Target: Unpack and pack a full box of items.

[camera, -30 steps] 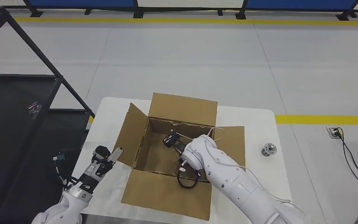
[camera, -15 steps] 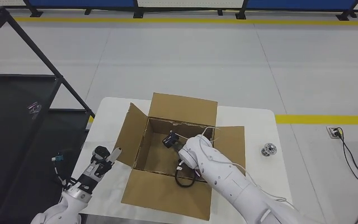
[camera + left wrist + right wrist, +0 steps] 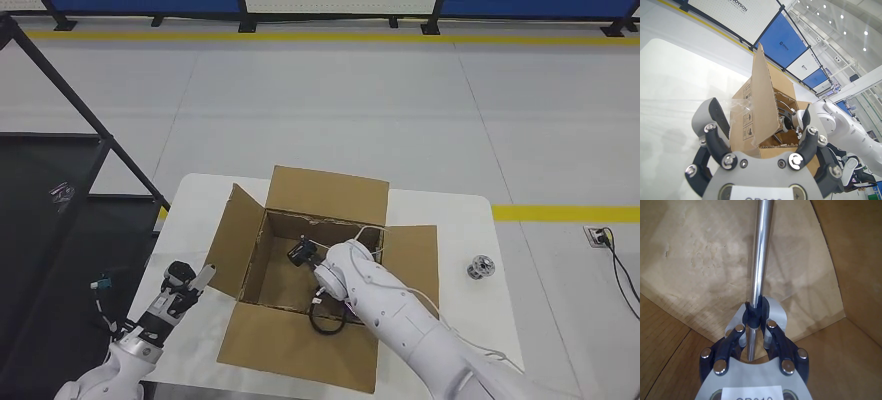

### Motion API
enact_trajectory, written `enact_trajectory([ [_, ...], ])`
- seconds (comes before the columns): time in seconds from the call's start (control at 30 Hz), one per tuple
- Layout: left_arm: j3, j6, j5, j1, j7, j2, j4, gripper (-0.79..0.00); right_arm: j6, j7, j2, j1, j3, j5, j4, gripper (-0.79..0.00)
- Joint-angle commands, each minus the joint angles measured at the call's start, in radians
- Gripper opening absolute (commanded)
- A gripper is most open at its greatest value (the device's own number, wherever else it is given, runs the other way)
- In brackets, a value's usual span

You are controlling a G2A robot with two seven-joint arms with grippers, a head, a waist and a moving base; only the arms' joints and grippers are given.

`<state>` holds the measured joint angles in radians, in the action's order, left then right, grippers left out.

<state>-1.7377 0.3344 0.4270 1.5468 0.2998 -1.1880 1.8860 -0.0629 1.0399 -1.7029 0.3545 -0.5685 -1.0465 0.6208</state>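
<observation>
At the near left of the bench (image 3: 205, 205) the left claw (image 3: 761, 111) hangs wide apart beside the box (image 3: 330, 195), gripping nothing and pointed at its raised left flap. The box stands mid-bench with all flaps open. Inside it, the right claw (image 3: 755, 311) is clamped narrow on a polished steel rod (image 3: 761, 247), held near one end over the paper-lined floor. Far right, a small metal reel (image 3: 480, 267) sits on the bench, well apart from the box. I cannot tell whether the rod is going in or coming out. Either way, little seems to be inside, so most of the packing looks undone.
</observation>
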Motion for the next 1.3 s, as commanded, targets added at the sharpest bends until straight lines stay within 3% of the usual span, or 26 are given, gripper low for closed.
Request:
enact_trajectory([
  [0.0, -0.001, 0.0, -0.002, 0.0, -0.001, 0.001, -0.001, 0.0, -0.001, 0.001, -0.007, -0.005, -0.001, 0.003, -0.017, -0.736],
  [0.03, -0.001, 0.0, -0.002, 0.0, -0.002, 0.001, -0.001, 0.0, -0.001, 0.002, -0.01, -0.007, -0.001, 0.004, -0.025, -0.782],
  [0.37, -0.009, 0.009, -0.007, 0.0, -0.003, 0.005, -0.006, 0.0, -0.025, -0.039, -0.024, -0.033, -0.03, 0.022, -0.053, -0.785],
  [0.63, -0.008, 0.01, -0.008, 0.0, -0.003, 0.007, -0.006, 0.0, -0.062, -0.056, 0.037, 0.015, -0.12, 0.0, 0.123, -0.785],
  [0.8, -0.003, 0.012, -0.003, -0.002, -0.002, 0.008, -0.007, 0.0, -0.041, -0.009, 0.114, 0.145, -0.23, -0.094, 0.423, -0.785],
  [0.93, 0.002, 0.012, 0.002, -0.003, 0.0, 0.009, -0.005, 0.0, -0.035, 0.009, 0.18, 0.325, -0.357, -0.216, 0.773, -0.785],
  [1.1, 0.01, 0.014, 0.011, -0.003, 0.004, 0.01, -0.003, 0.0, -0.016, -0.108, 0.234, 0.581, -0.523, -0.359, 1.191, -0.785],
  [1.27, 0.013, 0.016, 0.011, -0.001, 0.005, 0.012, -0.001, 0.0, 0.048, -0.199, 0.266, 0.832, -0.682, -0.482, 1.519, -0.785],
])
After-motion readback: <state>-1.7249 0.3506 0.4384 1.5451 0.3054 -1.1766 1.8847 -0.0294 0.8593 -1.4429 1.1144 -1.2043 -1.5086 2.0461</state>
